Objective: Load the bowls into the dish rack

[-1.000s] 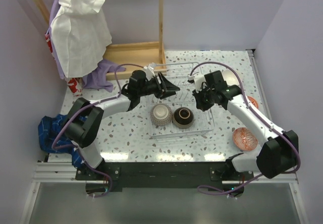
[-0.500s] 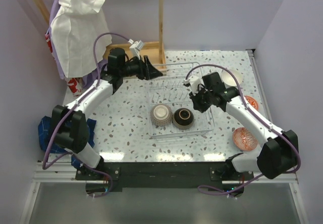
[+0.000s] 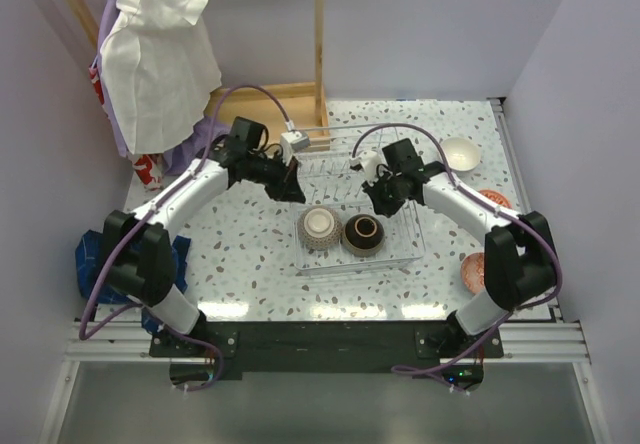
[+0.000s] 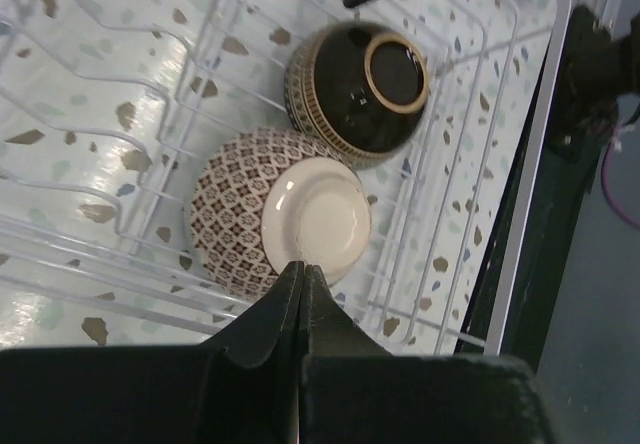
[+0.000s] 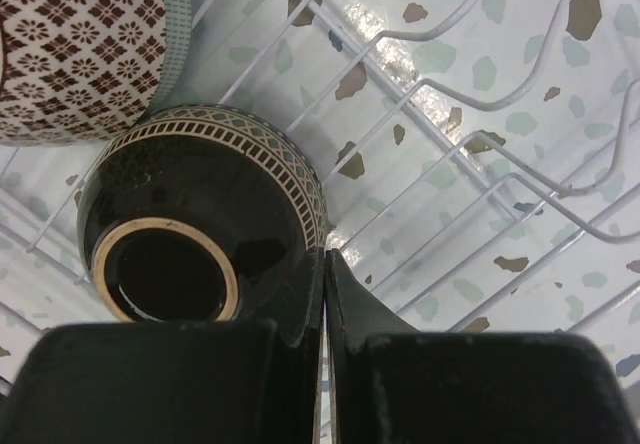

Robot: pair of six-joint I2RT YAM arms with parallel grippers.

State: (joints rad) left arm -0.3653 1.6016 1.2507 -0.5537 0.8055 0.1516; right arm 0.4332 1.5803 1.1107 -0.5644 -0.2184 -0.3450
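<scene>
The wire dish rack (image 3: 400,249) stands mid-table. Two bowls rest upside down in its front part: a patterned bowl with a cream base (image 3: 319,228) and a dark bowl with a gold ring (image 3: 364,232). My left gripper (image 3: 294,190) is shut and empty over the rack's back left; its view shows the patterned bowl (image 4: 270,214) and the dark bowl (image 4: 360,89) just past its tips (image 4: 303,269). My right gripper (image 3: 378,200) is shut and empty above the dark bowl (image 5: 200,204), beside the patterned one (image 5: 80,44). A white bowl (image 3: 461,152) and two reddish bowls (image 3: 483,274) (image 3: 497,202) lie on the table to the right.
A wooden frame (image 3: 265,104) stands behind the rack. A white cloth (image 3: 160,44) hangs at the back left, with a purple cloth (image 3: 200,149) below it. A blue cloth (image 3: 95,254) lies at the left edge. The walls stand close on both sides.
My left gripper swung back to the wooden frame, then came forward again to the rack's back left. My right gripper shifted a little left over the rack. The bowls have not moved.
</scene>
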